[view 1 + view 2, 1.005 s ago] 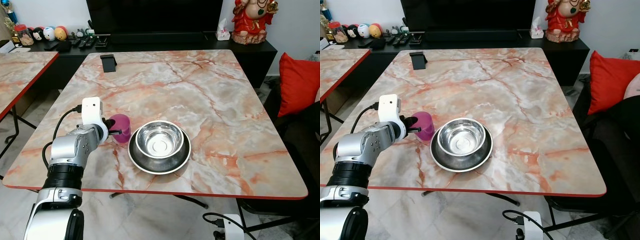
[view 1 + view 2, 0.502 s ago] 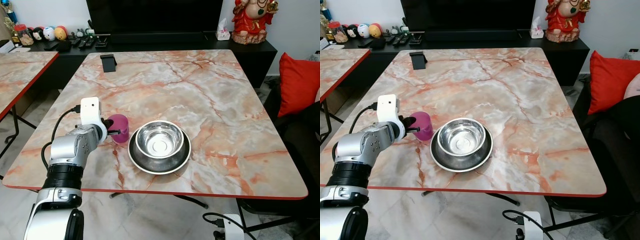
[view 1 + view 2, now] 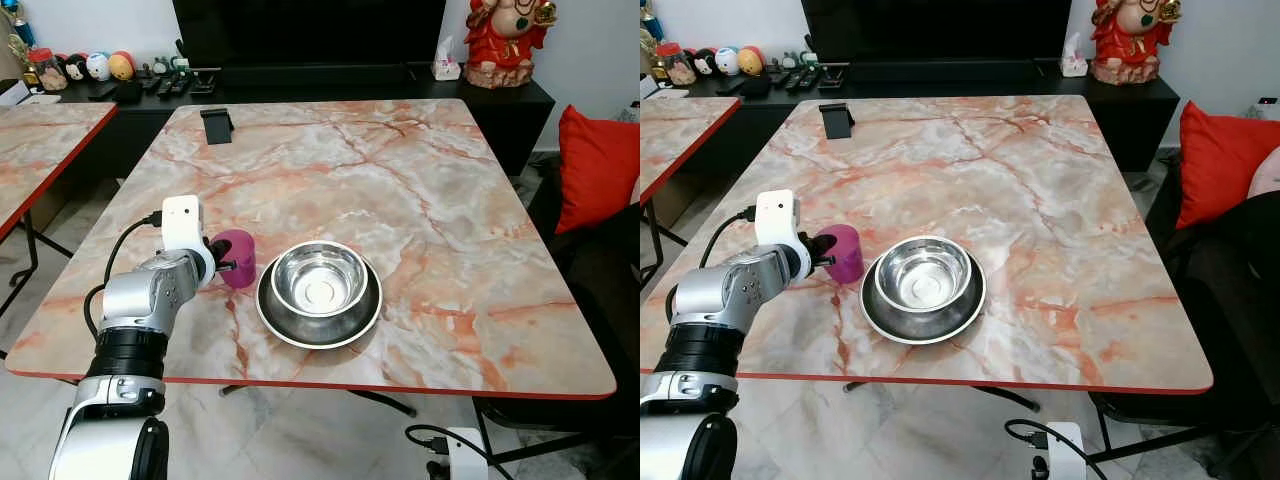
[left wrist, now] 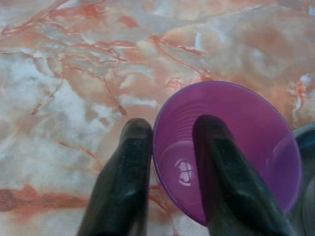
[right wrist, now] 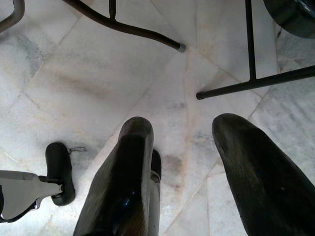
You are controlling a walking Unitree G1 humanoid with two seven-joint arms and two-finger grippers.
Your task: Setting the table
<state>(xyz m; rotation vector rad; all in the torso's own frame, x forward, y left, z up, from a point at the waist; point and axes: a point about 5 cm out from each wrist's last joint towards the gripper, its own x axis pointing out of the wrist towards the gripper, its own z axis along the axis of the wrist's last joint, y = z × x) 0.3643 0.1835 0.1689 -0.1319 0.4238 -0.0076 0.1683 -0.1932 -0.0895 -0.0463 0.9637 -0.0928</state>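
Observation:
A purple plastic cup (image 3: 238, 258) is at the near left part of the marble table (image 3: 420, 200), just left of a steel bowl (image 3: 319, 278). The bowl sits in a wider steel plate (image 3: 277, 322). My left gripper (image 3: 224, 264) is partly open astride the cup's rim. In the left wrist view one finger (image 4: 216, 162) is inside the cup (image 4: 256, 128) and the other finger (image 4: 129, 167) is outside it. My right gripper (image 5: 182, 128) hangs open over the tiled floor beside the table.
A black phone stand (image 3: 216, 124) stands at the table's far left. A second marble table (image 3: 40, 150) is to the left. A red cushion (image 3: 596, 165) lies on a seat to the right. A dark console (image 3: 330, 85) with a red statue (image 3: 505, 40) runs behind.
The cup, not yet held in my left gripper, has shifted slightly left, away from the bowl. The right arm has not moved.

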